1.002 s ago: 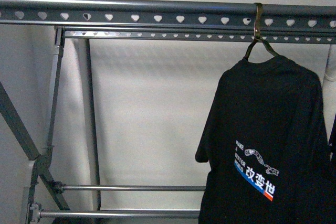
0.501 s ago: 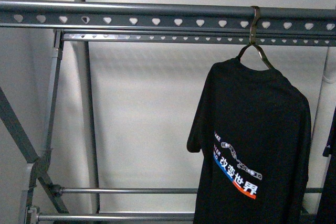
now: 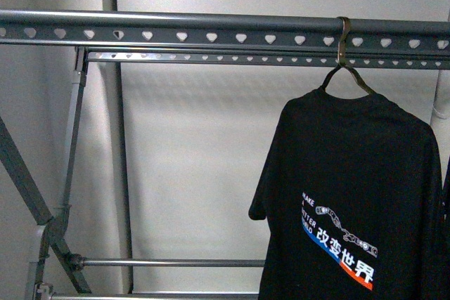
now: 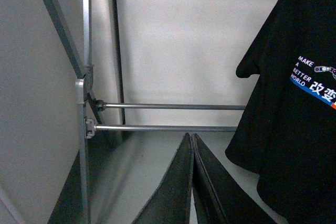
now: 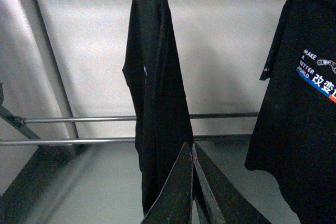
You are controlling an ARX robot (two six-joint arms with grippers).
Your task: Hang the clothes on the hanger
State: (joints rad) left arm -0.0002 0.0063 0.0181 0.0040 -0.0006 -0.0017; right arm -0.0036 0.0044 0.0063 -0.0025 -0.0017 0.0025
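Note:
The black T-shirt [image 3: 358,194] hangs on a hanger [image 3: 344,68] whose hook sits over the grey perforated top rail [image 3: 176,29], at the right of the front view. Its back faces me, with the white chain-and-characters print and blue-red stripe [image 3: 341,247]. It also shows in the left wrist view [image 4: 294,129] and the right wrist view [image 5: 304,114]. My left gripper [image 4: 190,136] is shut and empty, below and to the side of the shirt. My right gripper [image 5: 189,144] is shut and empty. Neither gripper shows in the front view.
A second black garment [image 5: 157,77] hangs edge-on just beyond my right gripper. A dark garment edge [image 3: 446,194] shows at the far right. Two low horizontal bars [image 4: 168,117] and slanted grey frame legs [image 3: 28,187] stand against the white wall.
The hung T-shirt has swung and turned on its hanger, left then back right. The rail sits slightly lower in the front view than before.

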